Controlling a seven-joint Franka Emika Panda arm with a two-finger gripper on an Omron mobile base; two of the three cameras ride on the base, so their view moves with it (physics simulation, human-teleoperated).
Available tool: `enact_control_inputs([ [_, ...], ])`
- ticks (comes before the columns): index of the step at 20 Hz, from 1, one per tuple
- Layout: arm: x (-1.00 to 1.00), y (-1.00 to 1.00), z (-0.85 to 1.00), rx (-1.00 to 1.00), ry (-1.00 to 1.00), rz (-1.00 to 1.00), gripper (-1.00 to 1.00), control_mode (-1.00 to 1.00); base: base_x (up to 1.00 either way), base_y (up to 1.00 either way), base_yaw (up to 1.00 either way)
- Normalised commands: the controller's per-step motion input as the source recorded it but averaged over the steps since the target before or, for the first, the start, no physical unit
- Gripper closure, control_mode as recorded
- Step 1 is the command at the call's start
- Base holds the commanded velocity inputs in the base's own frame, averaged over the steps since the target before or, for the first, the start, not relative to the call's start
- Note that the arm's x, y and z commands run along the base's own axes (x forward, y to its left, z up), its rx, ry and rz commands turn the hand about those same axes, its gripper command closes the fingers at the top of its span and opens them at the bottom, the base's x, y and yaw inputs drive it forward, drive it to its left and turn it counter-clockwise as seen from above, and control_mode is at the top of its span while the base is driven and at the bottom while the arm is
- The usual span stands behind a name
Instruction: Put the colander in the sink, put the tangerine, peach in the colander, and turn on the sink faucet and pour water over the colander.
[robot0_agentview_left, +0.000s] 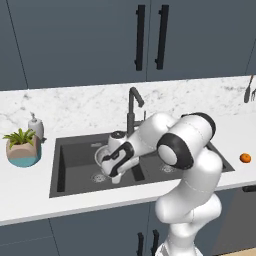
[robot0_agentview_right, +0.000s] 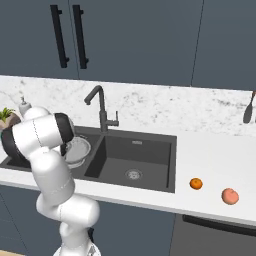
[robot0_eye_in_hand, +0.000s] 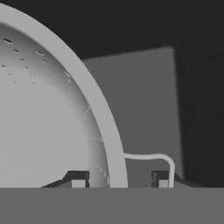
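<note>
1. The round silvery-grey perforated metal colander (robot0_eye_in_hand: 48, 113) sits inside the left basin of the dark charcoal double-basin sink (robot0_agentview_left: 75, 172), left of the tall dark grey hooked faucet (robot0_agentview_left: 133, 107) as the left base view shows it.
2. The two-finger gripper (robot0_eye_in_hand: 120, 179) is low in that basin at the colander's rim. In the hand view one dark fingertip stands inside the bowl and the other outside, with the rim wall and a thin wire side handle between them.
3. The jaws stand apart, straddling the rim; whether they press on it I cannot tell.
4. The relation that matters: the rim runs straight up between the tips, so the colander lies directly in the jaws' line, bowl to one side, handle to the other.
5. The small bright orange tangerine (robot0_agentview_right: 196, 183) and the pale yellow-pink peach (robot0_agentview_right: 230, 196) lie on the white counter right of the sink, the peach farther out, both well apart from the gripper.
6. Judged from this, the colander is placed and the fruit come next.
</note>
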Motion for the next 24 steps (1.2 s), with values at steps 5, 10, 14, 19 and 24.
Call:
enact_control_inputs([
  [5, 0.23, 0.59, -0.09, 0.00, 0.00, -0.17, 1.00, -1.00, 0.00, 0.00, 0.00],
  [10, 0.20, 0.47, -0.19, 0.00, 0.03, -0.19, 1.00, -1.00, 0.00, 0.00, 0.00],
  [14, 0.01, 0.35, -0.30, 0.00, 0.09, -0.23, 1.00, -1.00, 0.00, 0.00, 0.00],
  [19, 0.00, 0.43, -0.31, 0.00, 0.08, -0.24, 1.00, -1.00, 0.00, 0.00, 0.00],
  [24, 0.04, 0.42, -0.30, 0.00, 0.04, -0.24, 1.00, -1.00, 0.00, 0.00, 0.00],
])
